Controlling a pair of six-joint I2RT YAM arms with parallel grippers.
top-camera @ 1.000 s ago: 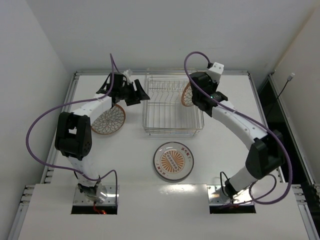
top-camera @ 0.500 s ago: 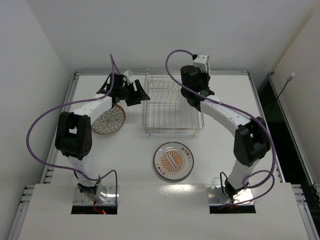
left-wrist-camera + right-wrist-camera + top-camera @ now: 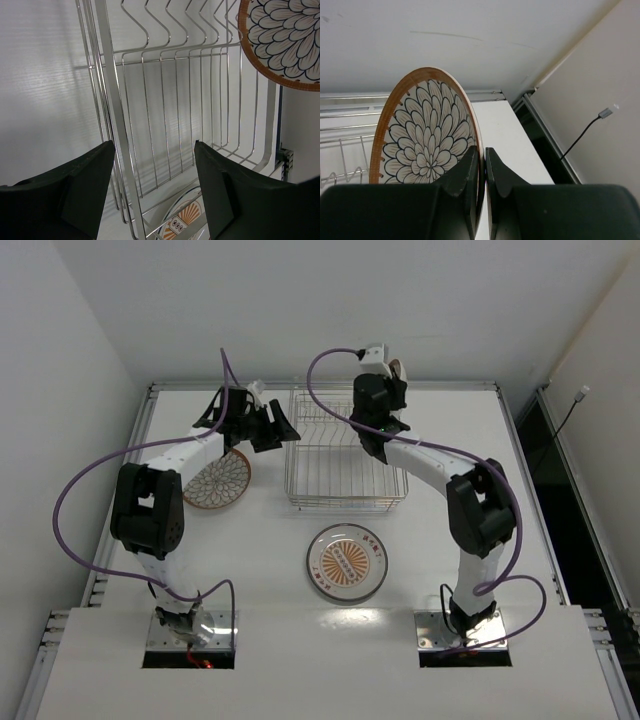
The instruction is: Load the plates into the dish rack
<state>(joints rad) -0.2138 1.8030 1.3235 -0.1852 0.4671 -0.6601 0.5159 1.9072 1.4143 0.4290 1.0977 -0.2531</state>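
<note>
My right gripper [image 3: 390,380] is shut on the rim of a brown-orange petal plate [image 3: 399,368] and holds it upright above the far right corner of the dish rack [image 3: 345,452]. In the right wrist view the fingers [image 3: 470,167] pinch the plate [image 3: 427,135] at its right edge. My left gripper [image 3: 278,432] is open at the rack's left side; in its wrist view the rack's rim wire [image 3: 112,115] runs between the fingers [image 3: 95,170]. A second petal plate [image 3: 218,480] lies flat left of the rack. The sunburst plate [image 3: 346,562] lies flat in front of it.
The rack holds no plates. White walls close the table at the back and left. A dark gap with a cable [image 3: 600,117] runs along the right edge. The arm bases [image 3: 190,625] sit at the near edge.
My right arm has swung left and back, carrying the petal plate from the rack's right side to above its far right corner. The left arm has not moved.
</note>
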